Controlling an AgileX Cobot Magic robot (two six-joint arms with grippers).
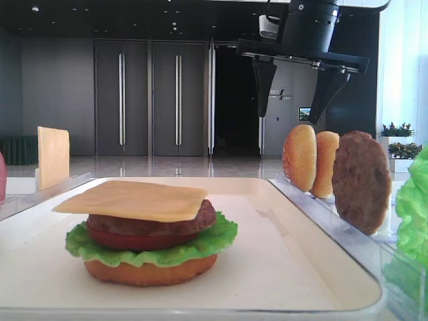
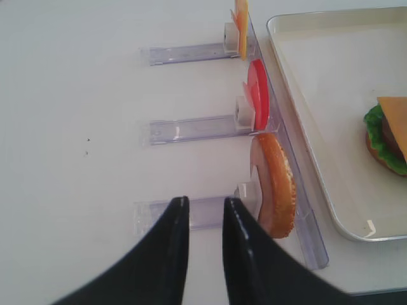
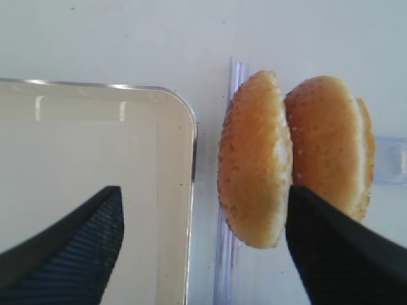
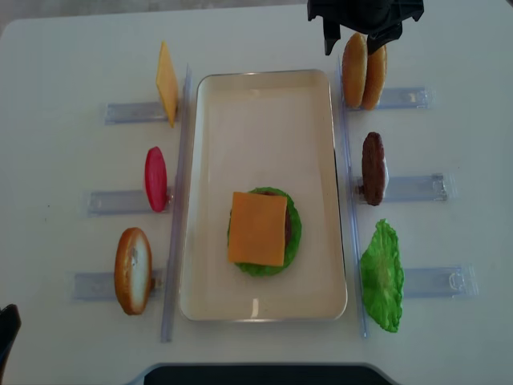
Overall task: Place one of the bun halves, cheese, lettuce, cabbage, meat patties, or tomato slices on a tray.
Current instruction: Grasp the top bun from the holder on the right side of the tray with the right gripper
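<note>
My table, laid out with the tray and racks

My white table [image 4: 64, 64] carried the cream tray [image 4: 210, 160] at its middle, with clear plastic racks [image 4: 128, 112] lying flat along both long sides of it, three to the left and three to the right.

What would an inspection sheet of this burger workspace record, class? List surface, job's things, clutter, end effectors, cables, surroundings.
Surface: white table, clear plastic holders on both sides of the tray.
Job's things: tray holds a stack of bottom bun, lettuce, tomato, patty, with cheese on top. Two buns, a patty and lettuce stand in the right holders; a cheese slice, tomato and a bun in the left.
Clutter: nothing seen.
End effectors: right end effector open above the two buns, holding nothing; left end effector shut, empty, beside the left bun.
Cables: a black cable at the right arm's wrist.
Surroundings: dark hall with doors, potted plants.
</note>
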